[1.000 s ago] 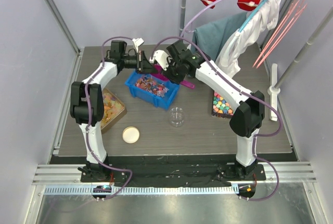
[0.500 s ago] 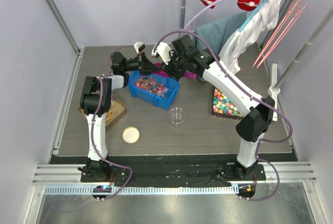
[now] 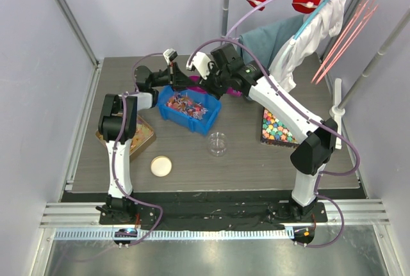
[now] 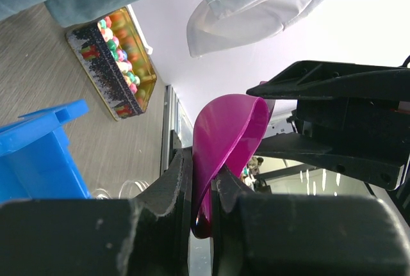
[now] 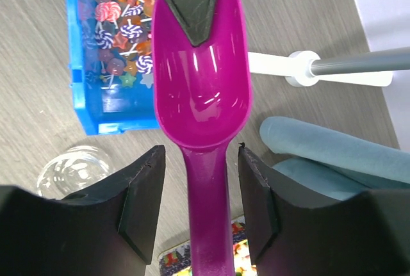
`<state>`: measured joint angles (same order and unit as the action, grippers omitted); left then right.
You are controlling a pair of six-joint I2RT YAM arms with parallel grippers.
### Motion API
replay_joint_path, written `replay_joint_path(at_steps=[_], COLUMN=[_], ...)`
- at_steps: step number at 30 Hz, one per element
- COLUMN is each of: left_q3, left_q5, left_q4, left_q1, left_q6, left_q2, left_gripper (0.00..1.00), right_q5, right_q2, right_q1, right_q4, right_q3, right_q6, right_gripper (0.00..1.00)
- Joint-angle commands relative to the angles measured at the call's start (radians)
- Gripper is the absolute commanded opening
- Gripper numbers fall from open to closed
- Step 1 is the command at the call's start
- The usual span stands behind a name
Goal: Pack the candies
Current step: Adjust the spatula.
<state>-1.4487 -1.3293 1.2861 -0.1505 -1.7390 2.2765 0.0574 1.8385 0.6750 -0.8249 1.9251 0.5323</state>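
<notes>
— At the left gripper (image 4: pixel 204 180), what do we record?
— We record both fingers pressed together on the bowl wall of the magenta scoop (image 5: pixel 202 77). One finger lies inside the bowl, the other outside it, at the bowl's front lip.
— And at the right gripper (image 5: pixel 200 157)?
— We find its fingers apart, one on each side of the scoop's handle. A gap to the handle shows on both sides.
— Where do we locate the candies (image 3: pixel 186 104)?
— We locate them in the blue bin (image 3: pixel 192 122), which stands on the tabletop (image 3: pixel 256 167) near both grippers. They are red, pink, white and purple, and several show swirl patterns and thin sticks. The scoop bowl hangs at the bin's far side.
— What do we note further out?
— Toward the arm bases, just beside the bin's corner, we note a clear glass jar (image 3: pixel 218 143), upright and open. A round lid (image 3: pixel 161 166) lies flat, well apart from it to the left. At the right sits a tin of multicoloured sweets (image 3: pixel 264 130). At the left sits a tin of orange pieces (image 3: pixel 151 138), partly behind the left arm.
</notes>
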Motion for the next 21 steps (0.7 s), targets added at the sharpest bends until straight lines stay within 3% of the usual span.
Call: replay_joint_path(at_steps=[1,8,14,17,21], left_q3=[-0.003,0.01,0.008,0.01,0.01], left_q5=[0.01,0.004,0.004,0.004,0.002], left_q4=[0.058,0.05,0.048,0.048,0.048], left_q1=[0.0,0.0,-0.004,-0.004,-0.006], left_q6=[-0.001,0.009,0.007,0.009,0.009], left_q2=[-0.069,-0.078,-0.074,-0.077,-0.077], left_gripper=[0.0,0.0,0.0,0.0,0.0], right_q5=[-0.033,-0.008,-0.019,-0.018,-0.013], right_q2=[-0.015,-0.018,-0.007,-0.002,0.004], right_q1=[0.005,-0.008,-0.015,-0.018,-0.017], right_q4=[0.047,0.076,0.098,0.109,0.113], right_q3=[0.023,-0.02,-0.046,-0.051,-0.048], right_q6=[0.029,0.034,0.043,0.037,0.031], right_gripper=[0.52,0.39,0.43,0.38,0.22])
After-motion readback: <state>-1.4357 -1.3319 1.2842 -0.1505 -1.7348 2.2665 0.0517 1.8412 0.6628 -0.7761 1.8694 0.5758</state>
